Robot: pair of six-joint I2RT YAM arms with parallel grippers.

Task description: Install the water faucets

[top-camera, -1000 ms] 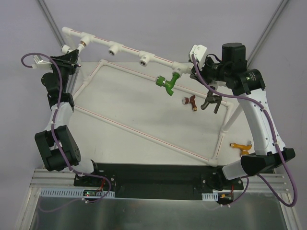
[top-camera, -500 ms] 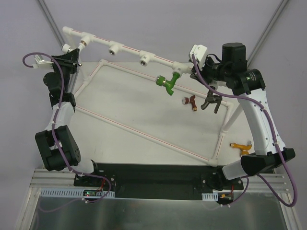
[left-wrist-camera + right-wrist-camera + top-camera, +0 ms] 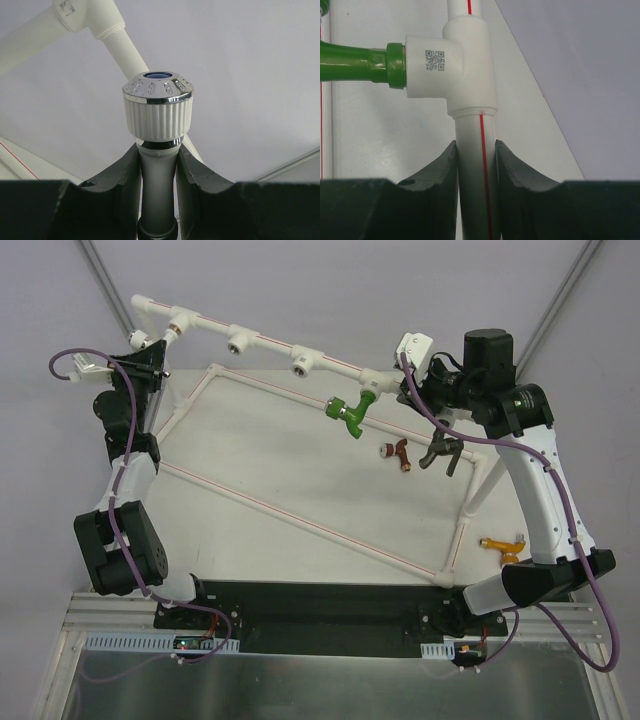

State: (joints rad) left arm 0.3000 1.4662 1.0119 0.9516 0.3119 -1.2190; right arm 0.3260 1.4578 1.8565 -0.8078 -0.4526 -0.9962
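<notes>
Left wrist: the left jaws are closed on the grey stem of the white faucet (image 3: 158,112), its ribbed knob above them.

Right wrist: the right jaws clamp the pipe (image 3: 476,165) just below a tee (image 3: 465,65) that carries the green faucet (image 3: 355,62).

Top: the white faucet is near the pipe's left end. The red faucet (image 3: 400,452), grey faucet (image 3: 441,451) and orange faucet (image 3: 502,543) lie on the desk (image 3: 300,480).
</notes>
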